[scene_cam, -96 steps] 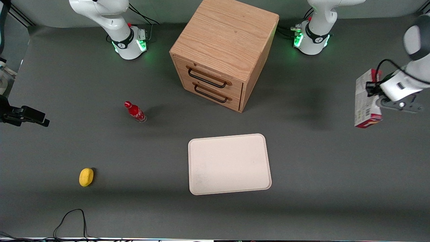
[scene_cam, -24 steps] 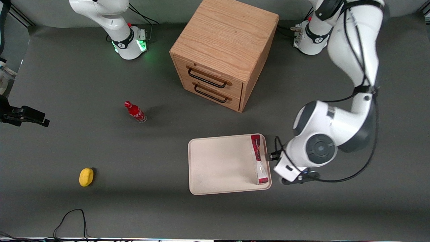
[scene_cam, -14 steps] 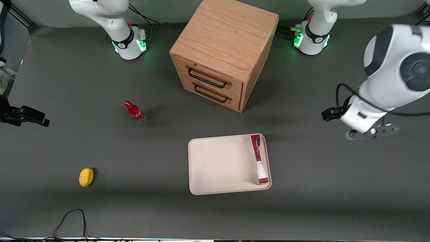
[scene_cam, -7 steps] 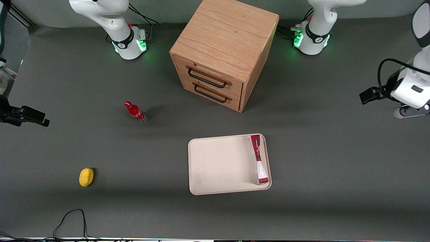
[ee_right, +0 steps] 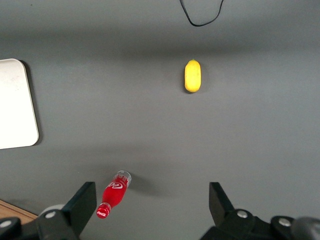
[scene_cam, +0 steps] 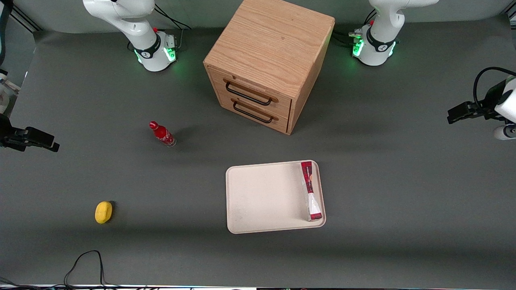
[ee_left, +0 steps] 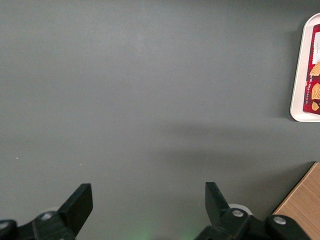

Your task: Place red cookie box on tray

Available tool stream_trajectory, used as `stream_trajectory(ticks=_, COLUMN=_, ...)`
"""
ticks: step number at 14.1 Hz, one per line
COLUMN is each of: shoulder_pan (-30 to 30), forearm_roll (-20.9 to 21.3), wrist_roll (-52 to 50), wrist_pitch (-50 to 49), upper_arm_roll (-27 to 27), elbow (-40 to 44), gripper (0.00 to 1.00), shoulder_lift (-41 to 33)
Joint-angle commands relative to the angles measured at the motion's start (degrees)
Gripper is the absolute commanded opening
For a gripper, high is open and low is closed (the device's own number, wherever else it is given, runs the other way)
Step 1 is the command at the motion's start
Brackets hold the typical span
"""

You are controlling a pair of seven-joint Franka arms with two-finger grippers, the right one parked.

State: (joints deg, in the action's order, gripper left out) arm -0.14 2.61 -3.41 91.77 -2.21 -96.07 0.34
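- One black cable loop (scene_cam: 86, 264) is seen at the lower left of the front view, nearest the camera, on the grey table (scene_cam: 387, 225).
- One yellow lemon-like object (scene_cam: 103, 212) is found at the lower left of the front view, toward the parked arm's end of the table; it is also seen in the right wrist view (ee_right: 193, 75).
- One tray (scene_cam: 262, 201) is seen just below the middle of the front view, cream-white with rounded corners and a low rim.
- One red cookie box (scene_cam: 311, 190) is seen on the tray, standing on a long edge along the tray's rim at the working arm's end, a little tilted; the rest of the tray's floor is bare. In the left wrist view the box (ee_left: 315, 75) is seen inside the tray's rim (ee_left: 299, 75).
- One small red bottle (scene_cam: 162, 134) is seen left of the middle of the front view, farther from the camera than the tray and well apart from it.
- One wooden cabinet (scene_cam: 270, 60) is seen at the upper middle of the front view, with two drawers, each with one dark handle, both closed.
- One gripper (scene_cam: 463, 112) is seen at the right edge of the front view, above bare table and well apart from the tray. In the left wrist view its two fingers (ee_left: 77, 205) are spread wide apart with nothing held between them.
- Two arm bases lit green (scene_cam: 373, 46) are seen at the top of the front view, one to each side of the cabinet.
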Motion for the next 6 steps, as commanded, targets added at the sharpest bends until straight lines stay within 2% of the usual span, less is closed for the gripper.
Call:
stream_trajectory(ticks=1, shoulder_pan=-2.7, forearm_roll=-0.6, wrist_roll=1.0, wrist_pitch=-1.1, upper_arm_roll=-2.2, elbow=3.8, gripper=1.00, shoulder_lift=1.5)
stream_trajectory(ticks=3, shoulder_pan=-5.6, forearm_roll=-0.6, wrist_roll=0.8, wrist_pitch=-1.9, upper_arm_roll=-5.2, elbow=4.3, gripper=1.00, shoulder_lift=1.9)
stream_trajectory(ticks=6, shoulder_pan=-6.1, forearm_roll=-0.6, wrist_roll=0.9, wrist_pitch=-1.9, upper_arm_roll=-5.7, elbow=4.4, gripper=1.00, shoulder_lift=1.9)
